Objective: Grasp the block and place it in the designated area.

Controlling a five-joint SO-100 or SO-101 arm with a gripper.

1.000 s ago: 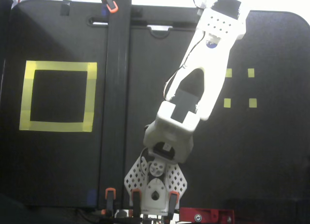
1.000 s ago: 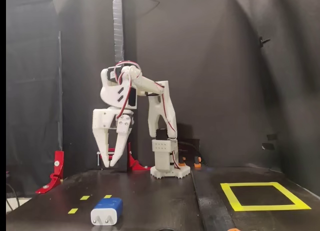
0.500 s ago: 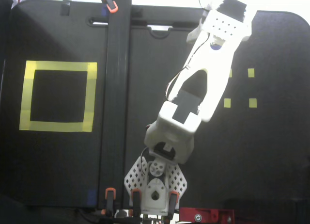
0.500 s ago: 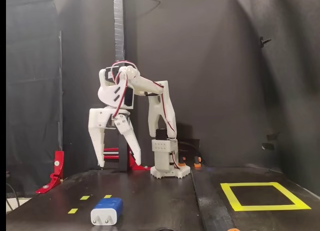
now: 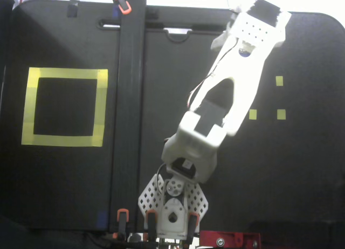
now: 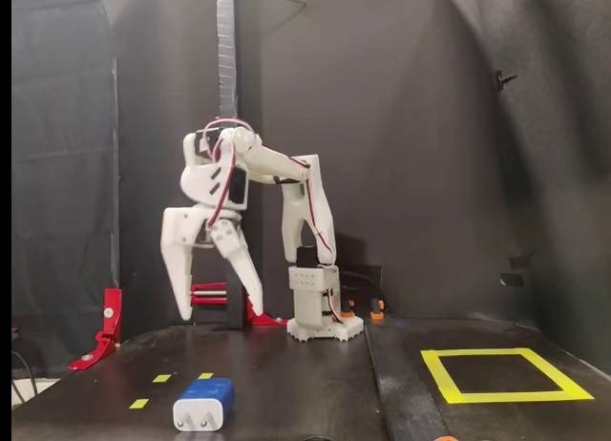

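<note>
The block (image 6: 203,405) lies on the dark table at the front left of a fixed view, blue on top with a white face and two prongs turned toward the camera. My gripper (image 6: 221,314) hangs well above and behind it, open wide, its white fingers (image 6: 179,269) pointing down with nothing between them. The designated area (image 6: 506,397), a yellow tape square, lies at the right there and at the left (image 5: 64,73) from above. From above, the white arm (image 5: 226,98) reaches to the upper right. I cannot make out the block in that view.
Small yellow tape squares (image 5: 281,114) mark the mat beside the arm, and show as marks (image 6: 162,377) behind the block. A dark upright post (image 5: 129,98) stands behind the gripper. A red clamp (image 6: 105,326) sits at the far left.
The gripper's fingers have spread from nearly closed to wide open. The wrist has shifted a little left in the front view, further toward the right from above.
</note>
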